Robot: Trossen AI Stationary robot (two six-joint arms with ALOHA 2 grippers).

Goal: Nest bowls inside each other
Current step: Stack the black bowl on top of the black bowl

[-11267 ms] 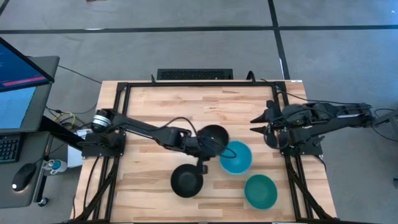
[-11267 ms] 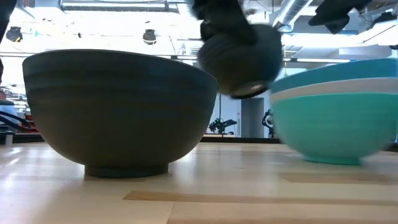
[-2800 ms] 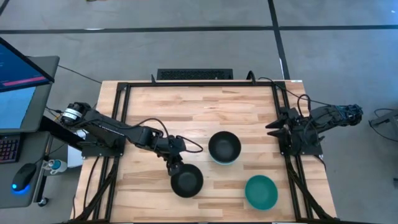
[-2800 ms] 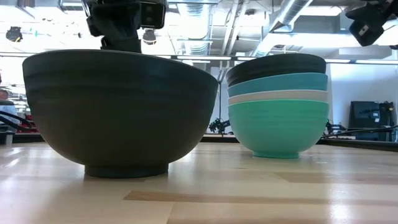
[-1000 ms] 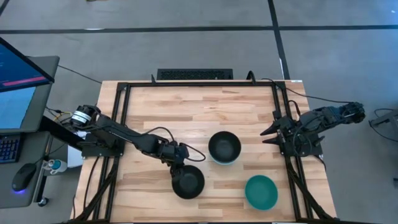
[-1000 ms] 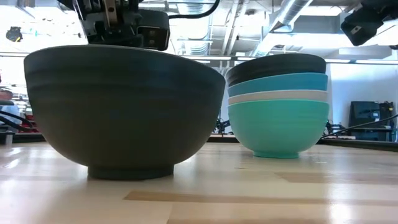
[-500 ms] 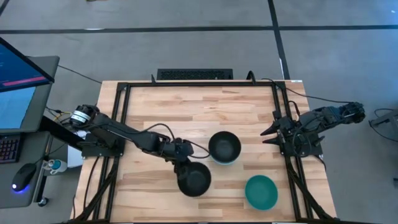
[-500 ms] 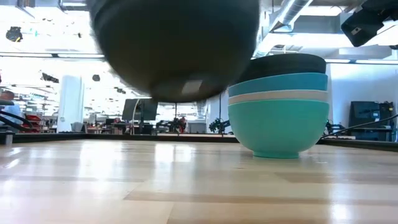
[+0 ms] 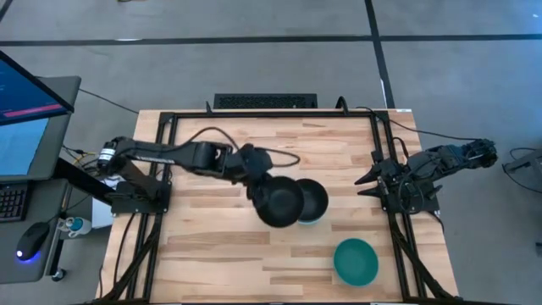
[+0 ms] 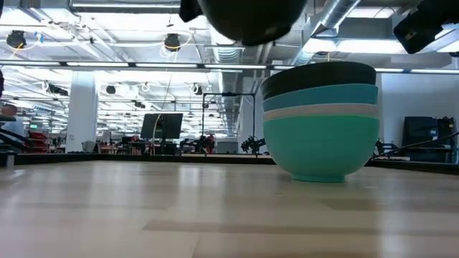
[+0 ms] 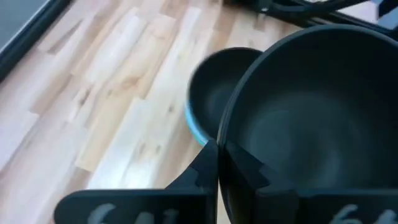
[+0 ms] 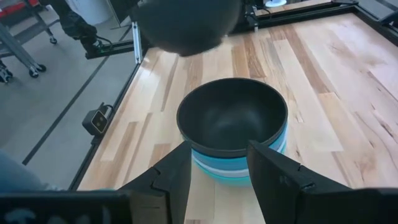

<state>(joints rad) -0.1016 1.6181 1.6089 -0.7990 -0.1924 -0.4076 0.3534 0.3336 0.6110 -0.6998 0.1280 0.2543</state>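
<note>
My left gripper [image 9: 257, 184] is shut on a black bowl [image 9: 279, 202], which hangs high in the low view [image 10: 247, 18]. The bowl is right beside a stack [image 9: 312, 202] and overlaps the stack's left edge from above. The stack has a black bowl on top [image 12: 232, 115], with light blue and white rims below [image 12: 239, 167], and it rests on the table. A teal green bowl [image 9: 355, 261] stands alone near the table's near edge. In the low view a mint green bowl [image 10: 320, 147] forms the stack's foot. My right gripper [image 9: 364, 180] is open at the right edge. My left gripper holds the black bowl by its rim [image 11: 219, 138], on the side toward the table's left. One finger [image 11: 247, 169] is inside the bowl and one finger [image 11: 200, 174] outside. The fingers come from the left, slanting down. The bowl is lifted clear, mouth up.
A black frame [image 9: 254, 116] runs around the wooden table top [image 9: 212, 148]. Bare wood lies left of and beyond the stack. A monitor [image 9: 30, 97] and a mouse [image 9: 32, 240] sit off the left side.
My left gripper, holding the black bowl by its rim, has lifted it off the table. It has carried the bowl up, toward the far edge and to the right, until it came beside the stack. The stack, the teal green bowl and my right arm have kept still.
</note>
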